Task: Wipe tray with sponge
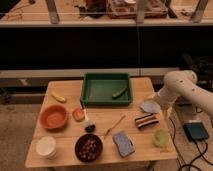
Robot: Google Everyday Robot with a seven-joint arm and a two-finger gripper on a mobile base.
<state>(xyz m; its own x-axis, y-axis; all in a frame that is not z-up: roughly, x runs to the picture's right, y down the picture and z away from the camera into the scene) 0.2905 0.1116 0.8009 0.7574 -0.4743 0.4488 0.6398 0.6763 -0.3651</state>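
Wooden table (pixel 102 113), tan floor (pixel 15 127), dark wall (pixel 75 50) behind, warm dim light
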